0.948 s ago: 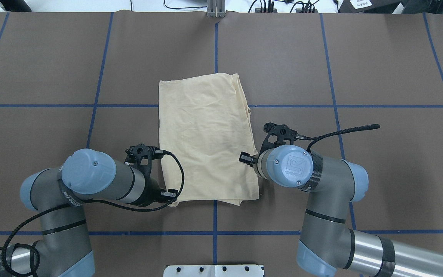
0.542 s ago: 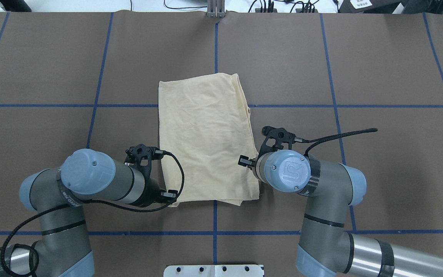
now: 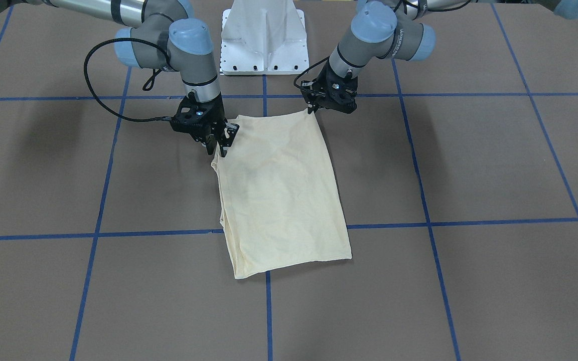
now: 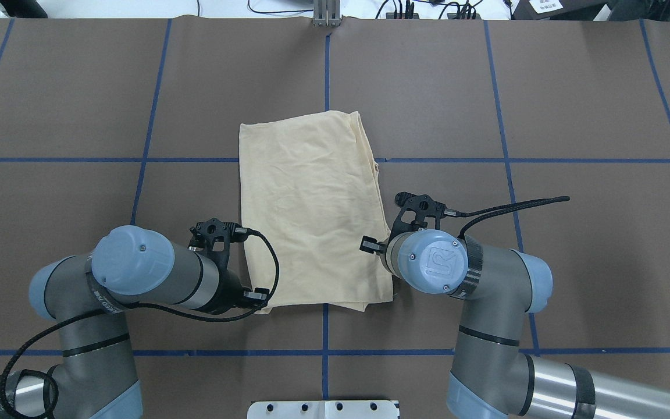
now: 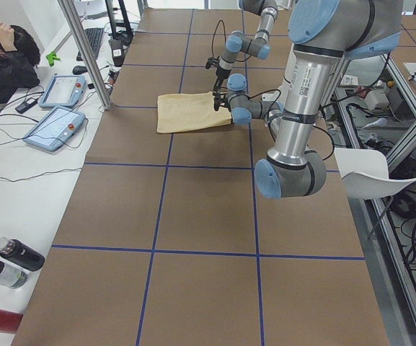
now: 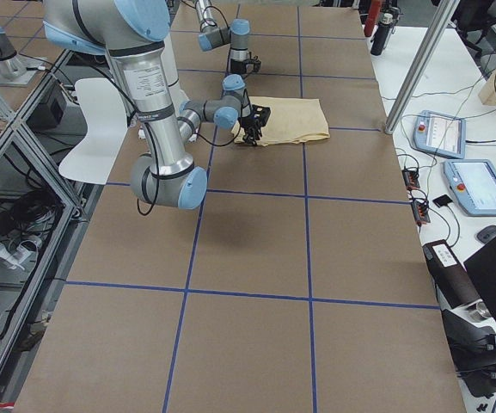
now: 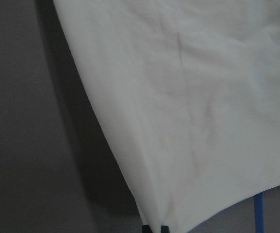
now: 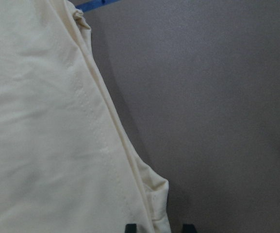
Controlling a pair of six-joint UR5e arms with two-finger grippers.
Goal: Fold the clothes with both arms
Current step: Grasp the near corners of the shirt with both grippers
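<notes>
The cream-yellow shirt (image 4: 312, 215) lies folded into a tall rectangle at the table's middle, plain side up (image 3: 279, 190). My left gripper (image 3: 314, 108) sits at the shirt's near left corner. In the left wrist view its fingertips (image 7: 154, 228) are nearly together with that corner pinched between them. My right gripper (image 3: 219, 145) stands at the near right edge. In the right wrist view its fingertips (image 8: 159, 227) are apart, with the hemmed corner (image 8: 156, 199) lying between them. From overhead, the wrists hide both grippers' fingers.
The brown table cover carries a grid of blue tape lines (image 4: 326, 81). The white pedestal base (image 3: 264, 40) stands at the robot's edge. Along the far side are a metal post (image 5: 85, 54), control tablets (image 5: 52, 126), bottles (image 5: 6, 259) and a seated person (image 5: 6, 58).
My right wrist has shifted a little toward the robot and the shirt's near right corner. The left arm and the shirt have stayed put.
</notes>
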